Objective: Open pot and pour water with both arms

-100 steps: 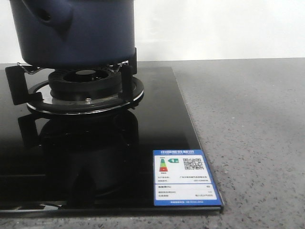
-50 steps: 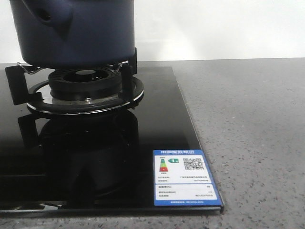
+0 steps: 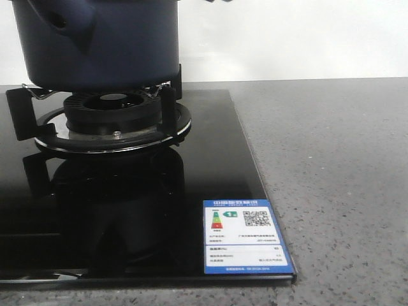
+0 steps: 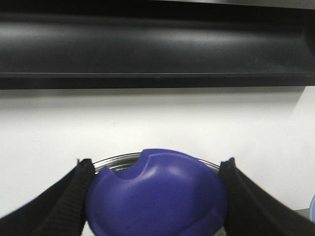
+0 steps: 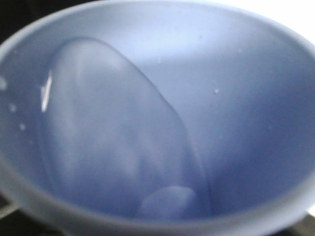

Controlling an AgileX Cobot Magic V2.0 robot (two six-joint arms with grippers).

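A dark navy-blue pot [image 3: 105,41] with matte, straight sides sits on the black metal pot support [image 3: 169,105] of a gas burner [image 3: 111,111], at the upper left of the front view. A stubby hollow side handle [image 3: 67,22] juts from its wall toward the camera. The burner's ribbed black ring stands inside a polished chrome collar [image 3: 182,124], set into a glossy black glass hob [image 3: 217,159] that mirrors the pot support. A blue-bordered energy label [image 3: 245,237] with a QR code is stuck at the hob's near right corner. The hob lies on a grey speckled stone surface [image 3: 338,178] before a plain white wall [image 3: 293,38].

In the left wrist view, the left pincer [image 4: 156,196] is seen with two black ribbed fingers [image 4: 74,194] standing either side of a smooth, rounded purple-blue knob [image 4: 157,196], each touching its flank; a thin silvery rim [image 4: 118,160] curves behind the knob. A dark, long horizontal panel [image 4: 157,44] runs above the white wall.

The right wrist view is filled by the pale-blue inside of a cup [image 5: 231,113], softly blurred, its glazed wall flecked with small white specks and holding clear water [image 5: 113,137] tilted to one side. The right pincer itself is not in view, so its state cannot be told.
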